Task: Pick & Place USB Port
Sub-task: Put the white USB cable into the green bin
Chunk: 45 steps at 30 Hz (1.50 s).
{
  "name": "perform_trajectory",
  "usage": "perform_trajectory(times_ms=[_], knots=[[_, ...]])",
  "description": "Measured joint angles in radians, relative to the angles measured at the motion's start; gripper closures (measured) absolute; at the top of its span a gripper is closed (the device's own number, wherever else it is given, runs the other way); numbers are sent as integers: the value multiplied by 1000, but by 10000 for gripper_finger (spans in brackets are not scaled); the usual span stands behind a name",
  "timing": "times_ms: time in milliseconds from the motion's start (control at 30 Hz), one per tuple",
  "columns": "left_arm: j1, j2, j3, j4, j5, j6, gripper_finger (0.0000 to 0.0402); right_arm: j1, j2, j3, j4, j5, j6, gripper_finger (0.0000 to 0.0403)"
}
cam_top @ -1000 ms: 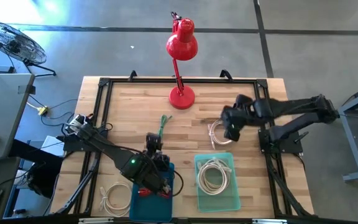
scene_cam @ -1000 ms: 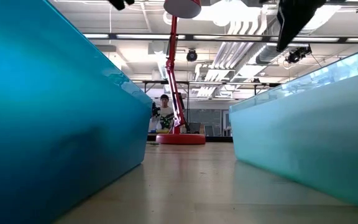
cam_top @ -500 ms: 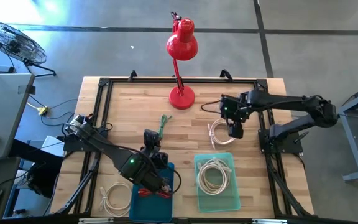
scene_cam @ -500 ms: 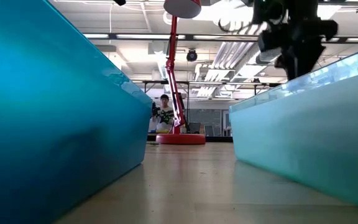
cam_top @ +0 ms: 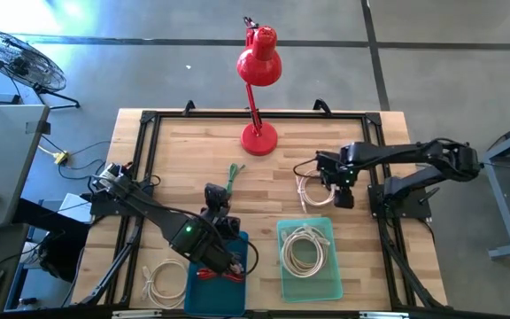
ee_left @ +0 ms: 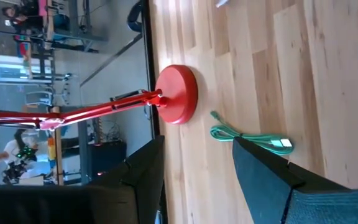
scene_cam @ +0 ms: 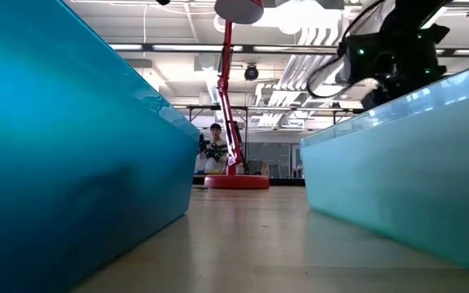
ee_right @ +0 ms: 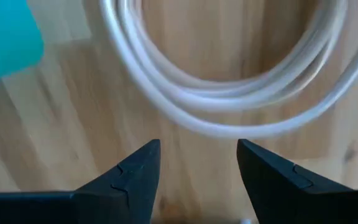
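Right end effector [ee_right: 197, 163] – fingers apart – just above white cable [ee_right: 229, 93]

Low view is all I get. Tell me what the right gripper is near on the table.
Observer: The right gripper hangs beside a white cable coil lying on bare wood, outside the pale bin.
Operator: Report its jaws.
Observer: Open, nothing between them; the coil lies just ahead in the right wrist view.
Operator: Give me the left arm.
Observer: The left gripper waits, open, at the blue bin's far edge, facing a green cable.
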Motion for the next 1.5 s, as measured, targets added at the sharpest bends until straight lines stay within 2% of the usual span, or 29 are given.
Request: perform_trajectory(times_ms=[100,300,600,833,1067,1500], knots=[[0,0,-1,0,-32,3,220,0,0,6,62,-8,2,199],[2,0,-1,0,-69,19,220,3,0,3,72,-49,4,199],[22,0,-1,0,-58,57,220,112,0,3,233,-81,2,199],[33,0,-1,0,-53,82,220,122,4,3,267,-91,-4,199],[33,0,-1,0,-42,83,220,137,97,3,194,-114,0,199],[33,0,-1,0,-17,105,220,137,281,8,311,-98,-24,199]])
